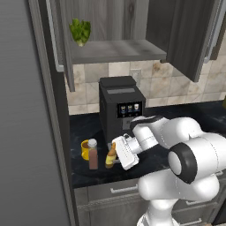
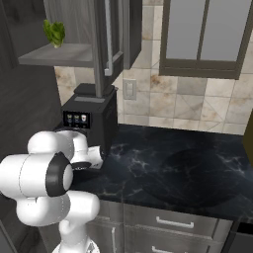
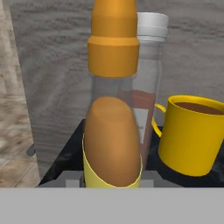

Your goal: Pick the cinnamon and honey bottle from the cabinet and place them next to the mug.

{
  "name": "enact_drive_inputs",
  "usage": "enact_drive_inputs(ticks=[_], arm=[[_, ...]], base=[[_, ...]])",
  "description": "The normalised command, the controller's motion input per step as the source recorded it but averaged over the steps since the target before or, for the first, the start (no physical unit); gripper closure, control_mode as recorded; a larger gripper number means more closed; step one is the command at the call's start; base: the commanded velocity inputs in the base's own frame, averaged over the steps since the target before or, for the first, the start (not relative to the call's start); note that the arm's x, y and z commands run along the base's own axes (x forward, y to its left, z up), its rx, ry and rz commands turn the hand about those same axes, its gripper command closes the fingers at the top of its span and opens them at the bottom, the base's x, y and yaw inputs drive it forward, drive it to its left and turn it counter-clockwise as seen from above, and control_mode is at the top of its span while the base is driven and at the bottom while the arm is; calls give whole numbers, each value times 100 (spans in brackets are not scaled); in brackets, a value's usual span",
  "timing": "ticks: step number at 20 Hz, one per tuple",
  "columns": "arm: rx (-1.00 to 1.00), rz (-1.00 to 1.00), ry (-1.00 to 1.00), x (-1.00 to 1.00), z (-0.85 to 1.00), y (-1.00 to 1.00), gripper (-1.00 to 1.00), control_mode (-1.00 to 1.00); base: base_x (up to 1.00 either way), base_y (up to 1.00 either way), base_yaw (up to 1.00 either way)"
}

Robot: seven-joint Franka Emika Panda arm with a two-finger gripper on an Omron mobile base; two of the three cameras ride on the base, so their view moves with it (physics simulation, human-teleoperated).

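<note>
Nearest us, our gripper (image 1: 115, 155) is closed on the honey bottle (image 3: 112, 131), low over the worktop (image 1: 88, 128) but not released. Just behind stands the cinnamon (image 1: 92, 154), already placed beside the mug (image 1: 84, 149). Farther up, the cabinet (image 1: 114, 50) stands open. The fingertips are hidden behind the bottle.

White arm (image 1: 185, 145) bent low, fingers (image 1: 115, 160) clamped
</note>
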Motion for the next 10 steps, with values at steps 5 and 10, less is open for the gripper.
enact_drive_inputs(ticks=[5,10], arm=[[0,0,0,0,0,0,-100,-100],[0,0,0,0,0,0,-100,-100]], base=[[0,0,0],[0,0,0]])
